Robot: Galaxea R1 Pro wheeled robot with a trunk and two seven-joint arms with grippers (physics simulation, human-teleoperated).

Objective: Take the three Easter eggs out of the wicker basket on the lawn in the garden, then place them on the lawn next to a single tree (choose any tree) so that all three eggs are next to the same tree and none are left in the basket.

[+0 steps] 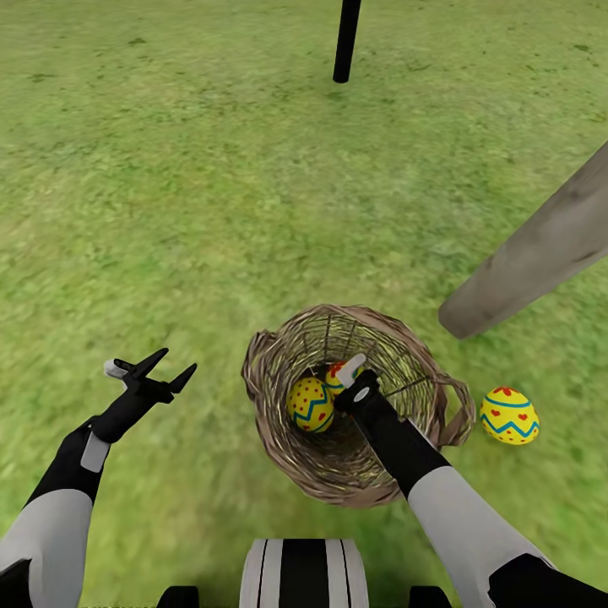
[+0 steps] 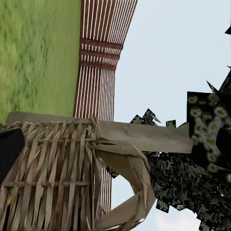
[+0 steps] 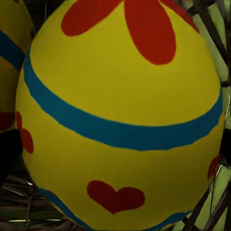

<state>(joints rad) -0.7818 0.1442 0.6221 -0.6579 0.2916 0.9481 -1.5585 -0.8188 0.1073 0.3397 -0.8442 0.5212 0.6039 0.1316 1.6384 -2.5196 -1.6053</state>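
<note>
Yellow flower egg (image 3: 120,110) dead ahead of my R gripper (image 1: 353,382) inside wicker basket (image 1: 279,355), lower centre; jaw gap can't tell. L gripper (image 1: 152,371) open, empty.

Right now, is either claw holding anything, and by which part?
Left claw is open, holding nothing. Right claw reaches into the basket against an egg; a grip cannot be told.

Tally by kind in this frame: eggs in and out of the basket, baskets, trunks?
Eggs in basket: 2
Eggs on grass: 1
Baskets: 1
Trunks: 2, one pale, one thin black
Total: 6
</note>
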